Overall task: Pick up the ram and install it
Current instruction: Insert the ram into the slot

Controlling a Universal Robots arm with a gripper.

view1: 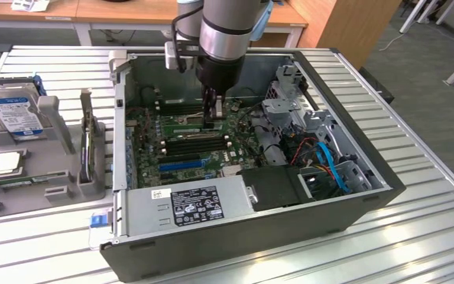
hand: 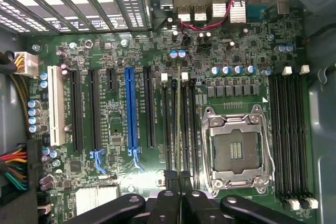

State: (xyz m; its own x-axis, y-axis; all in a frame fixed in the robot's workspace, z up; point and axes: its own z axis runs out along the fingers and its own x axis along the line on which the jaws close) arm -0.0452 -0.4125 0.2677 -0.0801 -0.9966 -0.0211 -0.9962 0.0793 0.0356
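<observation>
Pincer (hand: 179, 178) with ram (hand: 179, 124) inside computer case (view1: 235, 244)

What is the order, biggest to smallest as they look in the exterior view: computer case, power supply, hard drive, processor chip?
1. computer case
2. power supply
3. hard drive
4. processor chip
The power supply sits nearer the camera than the hard drive, which may flatter it, but the gap looks clear.
</observation>
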